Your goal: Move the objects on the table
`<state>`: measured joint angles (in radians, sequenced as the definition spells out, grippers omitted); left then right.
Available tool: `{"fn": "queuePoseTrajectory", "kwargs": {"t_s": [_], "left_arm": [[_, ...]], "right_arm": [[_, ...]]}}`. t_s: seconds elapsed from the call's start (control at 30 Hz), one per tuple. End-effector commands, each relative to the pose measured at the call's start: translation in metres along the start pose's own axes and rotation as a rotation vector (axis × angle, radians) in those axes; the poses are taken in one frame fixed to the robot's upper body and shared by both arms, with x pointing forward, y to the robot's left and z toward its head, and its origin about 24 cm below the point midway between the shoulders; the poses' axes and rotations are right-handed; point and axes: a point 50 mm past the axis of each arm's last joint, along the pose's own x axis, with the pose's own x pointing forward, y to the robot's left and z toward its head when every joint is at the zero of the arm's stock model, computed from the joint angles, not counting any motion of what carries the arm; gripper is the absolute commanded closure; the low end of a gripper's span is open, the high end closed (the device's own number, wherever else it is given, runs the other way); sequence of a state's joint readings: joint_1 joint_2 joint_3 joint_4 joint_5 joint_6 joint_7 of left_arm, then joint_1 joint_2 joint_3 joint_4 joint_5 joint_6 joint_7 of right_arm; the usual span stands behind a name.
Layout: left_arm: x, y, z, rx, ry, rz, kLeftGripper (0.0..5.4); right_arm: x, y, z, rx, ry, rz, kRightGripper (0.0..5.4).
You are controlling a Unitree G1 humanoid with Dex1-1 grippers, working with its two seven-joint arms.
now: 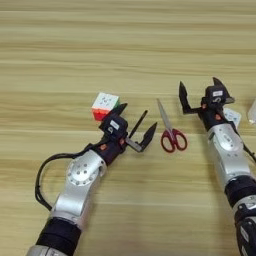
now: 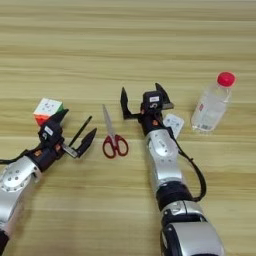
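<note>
Wood table, both grippers open over it

Wooden table [image 1: 60,55], landmark: red-handled scissors [image 1: 170,134], lying flat. Left of scissors: left gripper [image 1: 136,125], fingers spread wide, holding nothing, straddling black pen [image 1: 139,123] (contact unclear). Puzzle cube [image 1: 105,105] further left. Right of scissors: right gripper [image 2: 143,96], fingers apart, empty; white remote [image 2: 173,123] partly behind it. Bottle [image 2: 212,103] far right, upright.
</note>
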<state>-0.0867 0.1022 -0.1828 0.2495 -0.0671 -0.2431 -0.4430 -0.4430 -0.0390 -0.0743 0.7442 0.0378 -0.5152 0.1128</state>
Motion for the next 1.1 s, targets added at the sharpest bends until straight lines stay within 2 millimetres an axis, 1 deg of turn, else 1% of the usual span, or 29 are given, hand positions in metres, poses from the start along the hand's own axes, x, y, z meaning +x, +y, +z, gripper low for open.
{"fn": "queuePoseTrajectory", "kwargs": {"t_s": [0.03,0.17,0.33,0.6,0.87,1.1], "left_arm": [[0.001,0.003,-0.005,0.015,0.070,0.015,0.02],[0.002,0.007,-0.009,0.018,0.124,0.037,0.02],[0.004,0.010,-0.008,0.022,0.159,0.054,0.02],[0.004,0.008,-0.008,0.014,0.191,0.030,0.02],[0.003,0.007,-0.016,-0.019,0.268,0.019,0.02],[0.001,0.008,-0.020,-0.007,0.323,0.029,0.02]], "right_arm": [[0.005,0.004,0.004,0.001,-0.015,0.003,0.00],[0.005,0.005,0.005,0.002,-0.017,0.002,0.00],[0.004,0.007,0.006,0.003,-0.021,0.002,0.00],[0.004,0.011,0.008,0.006,-0.031,0.000,0.00],[0.004,0.015,0.010,0.007,-0.037,-0.001,0.00],[0.004,0.017,0.012,0.009,-0.042,-0.002,0.00]]}}
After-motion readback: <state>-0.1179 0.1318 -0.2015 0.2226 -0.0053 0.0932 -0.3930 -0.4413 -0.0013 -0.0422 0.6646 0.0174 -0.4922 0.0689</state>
